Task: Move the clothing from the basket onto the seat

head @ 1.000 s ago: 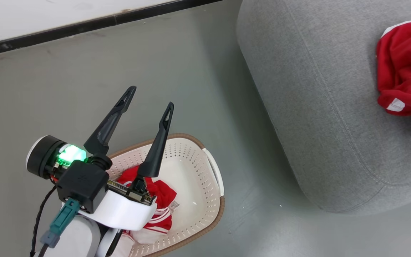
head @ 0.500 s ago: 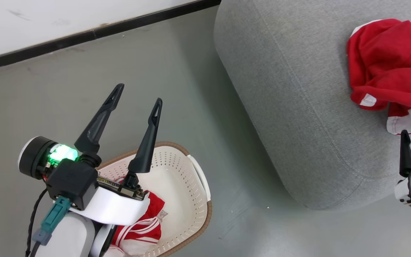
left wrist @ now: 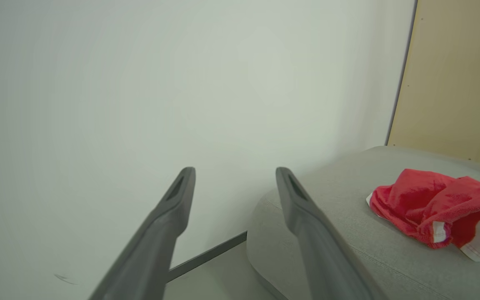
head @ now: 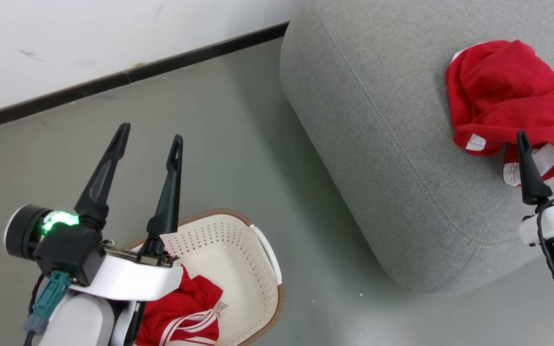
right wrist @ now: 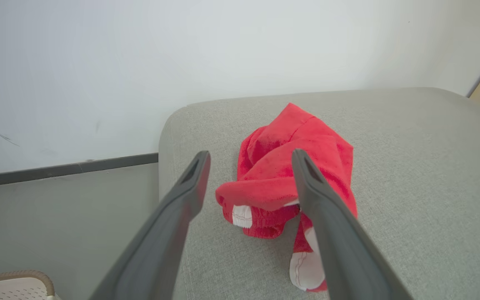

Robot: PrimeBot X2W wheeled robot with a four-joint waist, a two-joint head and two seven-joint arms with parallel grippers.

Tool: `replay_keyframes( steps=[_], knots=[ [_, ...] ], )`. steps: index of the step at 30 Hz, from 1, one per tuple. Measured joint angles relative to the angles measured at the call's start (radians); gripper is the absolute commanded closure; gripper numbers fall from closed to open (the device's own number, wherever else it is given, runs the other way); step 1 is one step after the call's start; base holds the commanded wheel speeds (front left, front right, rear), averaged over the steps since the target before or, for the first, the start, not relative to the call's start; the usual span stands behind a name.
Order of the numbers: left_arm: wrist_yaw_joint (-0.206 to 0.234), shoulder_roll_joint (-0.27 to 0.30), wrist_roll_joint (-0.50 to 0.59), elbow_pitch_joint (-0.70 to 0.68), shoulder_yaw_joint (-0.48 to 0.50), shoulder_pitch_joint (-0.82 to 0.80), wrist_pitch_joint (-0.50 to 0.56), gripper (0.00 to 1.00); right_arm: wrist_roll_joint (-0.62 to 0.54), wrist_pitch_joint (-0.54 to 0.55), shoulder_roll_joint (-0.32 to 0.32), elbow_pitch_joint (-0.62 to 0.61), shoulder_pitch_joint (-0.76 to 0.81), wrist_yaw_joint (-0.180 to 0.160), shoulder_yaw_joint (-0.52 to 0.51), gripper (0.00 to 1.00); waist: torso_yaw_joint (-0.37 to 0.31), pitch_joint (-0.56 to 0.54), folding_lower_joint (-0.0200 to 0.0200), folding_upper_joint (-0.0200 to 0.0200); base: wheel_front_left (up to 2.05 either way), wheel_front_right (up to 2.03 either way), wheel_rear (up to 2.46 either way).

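Head view, left gripper (head: 150, 132) spread wide, nothing held, right gripper (head: 542, 132) spread wide by clothing (head: 503, 91) at right, tag (head: 220, 306) at bottom unreadable.

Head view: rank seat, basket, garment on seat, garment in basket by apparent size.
1. seat
2. basket and garment on seat: about alike; basket partly hidden, cut off
3. garment in basket, partly hidden

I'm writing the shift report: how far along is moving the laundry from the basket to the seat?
Done: one red garment lies on the seat. In hand: nothing; the left gripper and right gripper are both open and empty. Left: a striped red garment sits in the basket, waiting to be picked up.
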Motion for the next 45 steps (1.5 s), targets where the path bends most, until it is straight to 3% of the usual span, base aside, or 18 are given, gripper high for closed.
replay_keyframes(
  steps=[13, 32, 45],
  knots=[
    [0.057, -0.029, -0.028, 0.040, 0.053, 0.110, -0.016, 0.00, -0.021, 0.032, -0.021, -0.196, -0.006, 0.000, 0.077, 0.00, 0.066, -0.074, 0.0000, 0.0000, 0.00, 0.00, 0.00],
    [0.092, -0.078, -0.050, 0.078, 0.058, 0.253, -0.026, 0.00, -0.093, 0.061, 0.085, -0.280, 0.006, 0.000, 0.125, 0.00, 0.232, -0.174, 0.0000, 0.0000, 0.00, 0.00, 0.00],
    [0.092, -0.093, -0.048, 0.134, 0.029, 0.265, -0.026, 0.00, -0.160, 0.102, 0.194, -0.318, 0.184, 0.000, 0.101, 0.00, 0.333, -0.259, 0.0000, 0.0000, 0.00, 0.00, 0.00]
  ],
)
